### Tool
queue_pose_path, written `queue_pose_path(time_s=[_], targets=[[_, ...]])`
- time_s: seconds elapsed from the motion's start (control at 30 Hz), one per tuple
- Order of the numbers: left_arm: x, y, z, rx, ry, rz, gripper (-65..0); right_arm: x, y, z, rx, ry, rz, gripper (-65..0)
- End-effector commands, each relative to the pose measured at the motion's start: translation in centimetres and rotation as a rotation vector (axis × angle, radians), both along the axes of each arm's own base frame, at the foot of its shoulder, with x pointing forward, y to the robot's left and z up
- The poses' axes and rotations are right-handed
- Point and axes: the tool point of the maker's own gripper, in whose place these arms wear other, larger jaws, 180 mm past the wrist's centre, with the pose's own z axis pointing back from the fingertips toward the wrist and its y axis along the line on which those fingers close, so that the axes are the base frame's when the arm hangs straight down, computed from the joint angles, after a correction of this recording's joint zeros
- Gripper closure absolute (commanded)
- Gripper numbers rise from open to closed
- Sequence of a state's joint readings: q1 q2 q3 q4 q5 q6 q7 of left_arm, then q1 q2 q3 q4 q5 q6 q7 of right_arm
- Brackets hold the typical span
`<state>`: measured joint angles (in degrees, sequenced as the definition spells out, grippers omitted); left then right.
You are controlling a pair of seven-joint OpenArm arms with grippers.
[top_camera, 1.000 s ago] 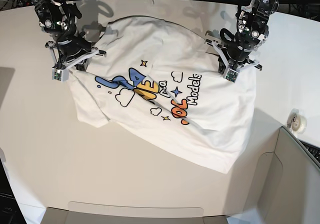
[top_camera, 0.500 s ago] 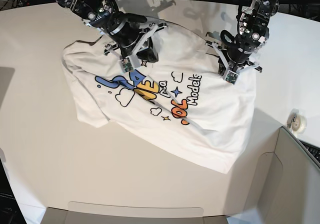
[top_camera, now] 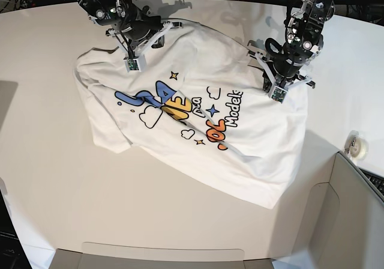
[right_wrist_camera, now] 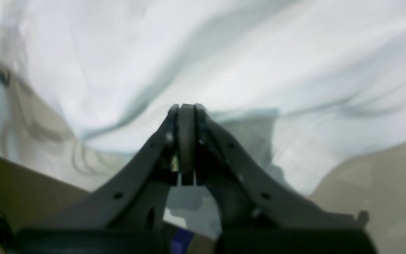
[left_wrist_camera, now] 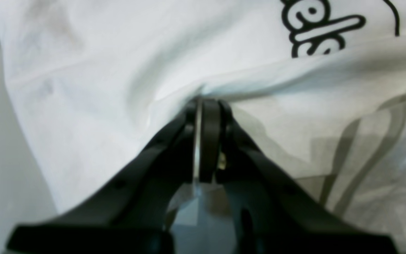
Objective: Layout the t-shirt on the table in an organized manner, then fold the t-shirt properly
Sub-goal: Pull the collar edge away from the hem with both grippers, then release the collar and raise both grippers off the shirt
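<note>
1. The left gripper (left_wrist_camera: pixel 203 102) is pressing its black fingers (left_wrist_camera: pixel 210 141) together on a raised fold of the t-shirt (left_wrist_camera: pixel 93 91), with cloth bunching right at the tips.
2. The right gripper (right_wrist_camera: pixel 185 107) is showing its jaws closed flat against each other; the wrist view is blurred, and I cannot tell whether any cloth is caught between them.
3. The left wrist view is showing the black outlined lettering (left_wrist_camera: pixel 315 31) just beyond the pinched fold, and a grey strip of the table (left_wrist_camera: pixel 9 169) at the left.
4. Only the base view is showing the whole layout: the t-shirt (top_camera: pixel 198 119) is lying print side up, skewed and rumpled, across the far middle of the table (top_camera: pixel 54 191).
5. In that view the left gripper (top_camera: pixel 277 93) is sitting at the shirt's right far edge, and the right gripper (top_camera: pixel 130 63) is hanging over the left far part of the shirt.
6. The colourful print (top_camera: pixel 180 110) is running diagonally between the two arms, and one corner of the shirt is pointing toward the near right.
7. A grey-white box panel (top_camera: pixel 354 215) is standing at the near right corner, beside the shirt's corner.
</note>
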<state>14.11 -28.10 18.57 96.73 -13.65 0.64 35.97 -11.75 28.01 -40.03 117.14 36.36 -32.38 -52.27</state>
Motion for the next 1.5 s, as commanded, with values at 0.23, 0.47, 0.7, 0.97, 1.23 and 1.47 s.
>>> queue_pose_path(time_s=[0.23, 0.47, 0.7, 0.97, 1.23, 1.47], targets=[[-1.5, 0.9, -1.2, 0.041, 0.082, 0.012, -2.5, 1.1, -3.7, -0.9, -0.097, -0.022, -0.023, 0.0], [-1.8, 0.8, -1.3, 0.04, 0.088, 0.011, -2.4, 1.0, -7.3, -2.1, -0.2, 0.0, -0.022, 0.0], [-1.8, 0.8, -1.4, 0.039, 0.09, 0.012, -2.4, 2.0, -11.8, -2.0, -0.368, -0.063, 0.007, 0.0], [-1.9, 0.6, -1.4, 0.036, 0.092, 0.008, -2.4, 2.3, -15.5, -2.4, -0.477, -0.057, 0.013, 0.0], [-1.8, 0.7, -1.4, 0.037, 0.09, 0.012, -2.4, 3.5, -20.8, -2.2, -0.629, -0.062, 0.007, 0.0], [-3.4, 0.7, -1.8, 0.044, 0.137, 0.01, -2.4, 5.6, -23.5, -1.4, -0.743, -0.115, 0.1, 0.0]])
